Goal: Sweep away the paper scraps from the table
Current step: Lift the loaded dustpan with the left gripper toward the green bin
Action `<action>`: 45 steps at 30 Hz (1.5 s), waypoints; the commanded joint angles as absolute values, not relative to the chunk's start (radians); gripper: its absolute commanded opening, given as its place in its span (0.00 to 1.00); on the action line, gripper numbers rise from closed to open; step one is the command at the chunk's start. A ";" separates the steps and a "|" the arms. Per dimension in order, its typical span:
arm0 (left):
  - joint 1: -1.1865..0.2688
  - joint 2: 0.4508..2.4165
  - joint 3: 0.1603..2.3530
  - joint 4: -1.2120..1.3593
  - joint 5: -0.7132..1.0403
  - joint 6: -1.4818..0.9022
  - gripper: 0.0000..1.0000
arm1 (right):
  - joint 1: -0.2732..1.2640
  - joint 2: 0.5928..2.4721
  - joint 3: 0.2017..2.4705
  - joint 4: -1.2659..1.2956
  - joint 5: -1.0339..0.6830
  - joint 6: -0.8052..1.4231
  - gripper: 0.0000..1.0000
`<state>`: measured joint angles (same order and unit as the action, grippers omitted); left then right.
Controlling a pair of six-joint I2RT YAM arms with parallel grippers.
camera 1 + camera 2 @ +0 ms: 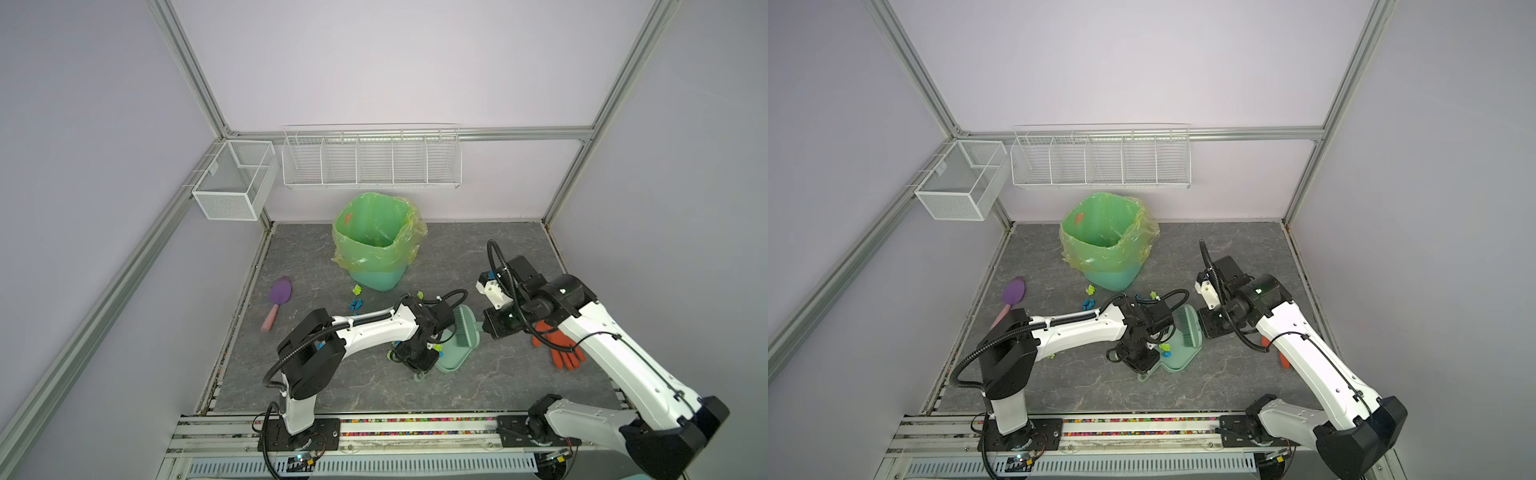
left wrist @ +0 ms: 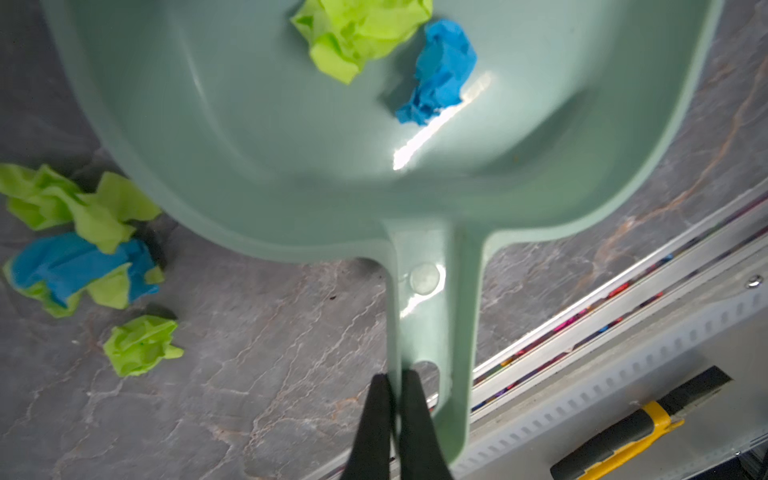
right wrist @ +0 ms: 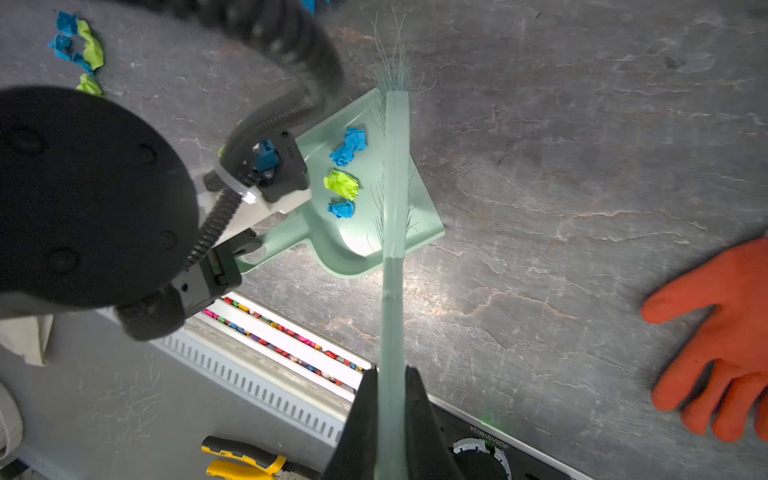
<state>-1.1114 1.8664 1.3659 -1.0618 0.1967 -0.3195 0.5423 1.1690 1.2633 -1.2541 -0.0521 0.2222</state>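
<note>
A pale lilac back wall [image 1: 374, 62] and matching side walls [image 1: 83, 124] close the cell, lit softly and evenly. Slanting aluminium posts [image 1: 189, 66] frame its far corners. Well beyond the left pincer [image 2: 397, 380], away from the arm bases, a white wire rack [image 1: 371, 160] of five compartments hangs on the back wall under a horizontal rail [image 1: 519, 134]. Farther to that pincer's left, a white mesh basket [image 1: 232, 180] hangs in the far corner. Behind the right pincer [image 3: 392, 374], an aluminium track [image 3: 286, 332] holds small coloured bits in its grooves. A grey slotted duct [image 3: 249, 386] lies just beside it.
</note>
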 commanded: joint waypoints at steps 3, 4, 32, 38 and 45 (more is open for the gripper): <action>-1.106 1.835 1.428 -1.094 0.128 -0.313 0.00 | 0.504 1.117 1.227 -1.255 0.055 0.305 0.07; -1.106 1.830 1.439 -1.103 0.116 -0.316 0.00 | 0.494 1.108 1.210 -1.243 0.058 0.316 0.07; -1.066 1.816 1.907 -1.483 -0.126 -0.302 0.00 | 0.382 1.028 1.095 -1.106 0.024 0.356 0.07; -1.037 1.828 2.027 -1.542 -0.152 -0.308 0.00 | 0.374 1.015 1.139 -1.127 0.028 0.329 0.07; -1.015 1.891 2.205 -1.646 -0.193 -0.294 0.00 | 0.368 1.034 1.133 -1.097 0.007 0.325 0.07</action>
<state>-1.0260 1.8580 2.1407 -1.5494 -0.1577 -0.3046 0.3748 1.0328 1.1275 -1.1229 0.0257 0.3397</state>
